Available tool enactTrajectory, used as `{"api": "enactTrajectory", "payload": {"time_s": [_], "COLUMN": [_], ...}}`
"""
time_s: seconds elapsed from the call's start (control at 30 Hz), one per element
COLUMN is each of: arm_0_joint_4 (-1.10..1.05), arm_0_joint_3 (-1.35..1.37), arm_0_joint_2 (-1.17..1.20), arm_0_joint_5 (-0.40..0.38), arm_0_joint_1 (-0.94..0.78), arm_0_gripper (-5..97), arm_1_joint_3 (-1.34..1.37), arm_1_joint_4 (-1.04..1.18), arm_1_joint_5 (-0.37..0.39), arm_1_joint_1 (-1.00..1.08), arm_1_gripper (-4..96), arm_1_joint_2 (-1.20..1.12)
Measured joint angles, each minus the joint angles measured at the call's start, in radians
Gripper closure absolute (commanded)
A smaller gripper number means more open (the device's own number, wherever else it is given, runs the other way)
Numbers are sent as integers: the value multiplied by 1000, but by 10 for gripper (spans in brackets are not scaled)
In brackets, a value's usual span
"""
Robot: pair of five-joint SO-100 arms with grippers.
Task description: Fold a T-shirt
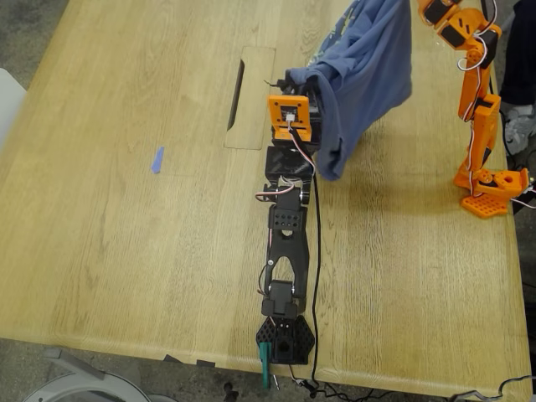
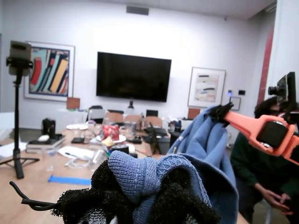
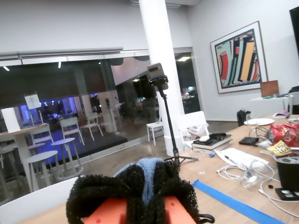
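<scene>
Above the table, T-shirt hanging, my first hand and my second hand each clenching fabric

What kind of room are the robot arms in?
It looks like an office meeting room. There is a big dark screen on the wall between framed pictures, a long table cluttered with books and cables, and glass walls with chairs beyond. Both grippers hold up a blue T-shirt.

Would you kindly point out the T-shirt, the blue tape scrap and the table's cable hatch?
T-shirt (image 1: pixel 368 63): exterior view, middle of hanging cloth.
Blue tape scrap (image 1: pixel 157 160): exterior view, its centre.
Cable hatch (image 1: pixel 254 100): exterior view, lid's wooden face.
</scene>
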Motion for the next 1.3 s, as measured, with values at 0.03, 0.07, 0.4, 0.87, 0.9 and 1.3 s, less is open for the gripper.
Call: {"api": "enactTrajectory", "payload": {"time_s": [0.03, 0.07, 0.4, 0.87, 0.9, 1.3], "arm_0_joint_4": [-5, -9, 9, -48, -58, -150], "arm_0_joint_3": [0, 0, -9, -86, -91, -94], "arm_0_joint_2": [0, 0, 26, 31, 32, 118], "arm_0_joint_5": [0, 0, 0, 0, 0, -17], "arm_0_joint_1": [0, 0, 0, 11, 11, 38], "arm_0_gripper": [918, 918, 918, 918, 918, 919], "arm_1_joint_3": [0, 0, 0, 0, 0, -2], "arm_1_joint_4": [5, 8, 103, 123, 117, 160], "arm_1_joint_5": [0, 0, -9, -15, -15, -25], "arm_1_joint_1": [0, 0, -14, -106, -114, -216], "arm_1_gripper": [911, 911, 911, 904, 904, 904], "arm_1_joint_2": [8, 18, 158, 239, 239, 330]}}
